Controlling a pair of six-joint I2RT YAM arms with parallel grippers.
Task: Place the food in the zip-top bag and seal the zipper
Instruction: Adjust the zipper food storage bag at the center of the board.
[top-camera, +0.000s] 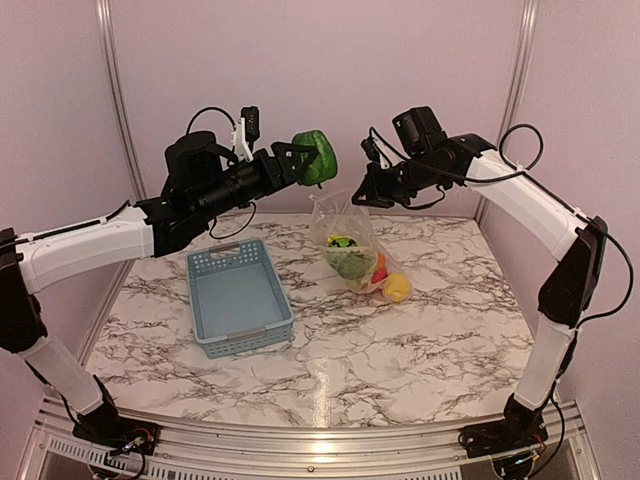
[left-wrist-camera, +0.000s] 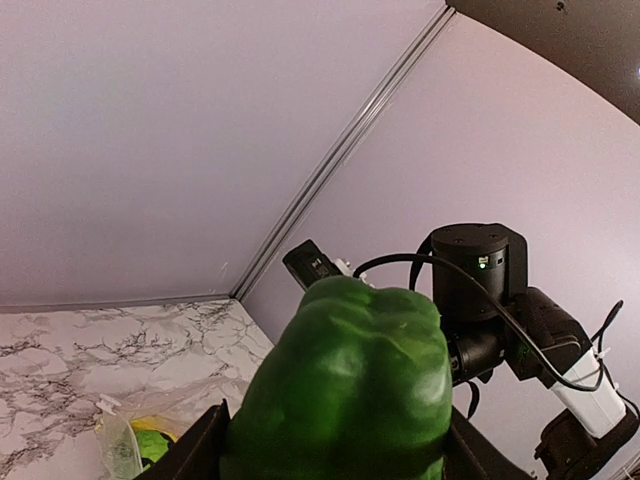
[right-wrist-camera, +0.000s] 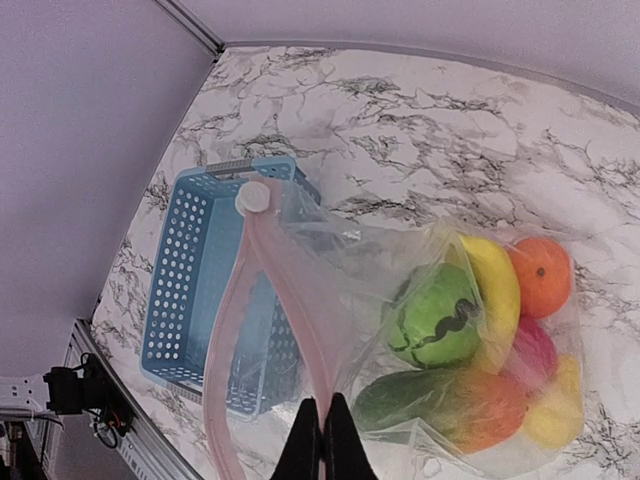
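1. Left gripper (top-camera: 297, 161) is clamped on the green pepper (top-camera: 316, 157). Its jaws sit wide because the piece is bulky. The pepper is carried high in the air, just left of the bag's mouth, lined up for a drop.
2. Right gripper (right-wrist-camera: 322, 436) is closed, pinching the zipper (right-wrist-camera: 286, 292) at the mouth edge. It lifts that edge so the mouth faces up and gapes for loading.
3. Zip-top bag (top-camera: 345, 222) hangs from that pinch with its bottom resting on the table (top-camera: 430, 340), between the arms toward the back. The slider tab (right-wrist-camera: 254, 196) sits at the strip's far end, and the zipper is not yet sealed.
4. Food (right-wrist-camera: 437, 318) is already inside: banana, orange, green pieces, and red and yellow ones, all slumped at the bottom.
5. Basket (top-camera: 222, 257) sits left of the bag with no food visible in it, so the pepper is likely the last piece. The next move needs a clean drop through the mouth, then sealing.
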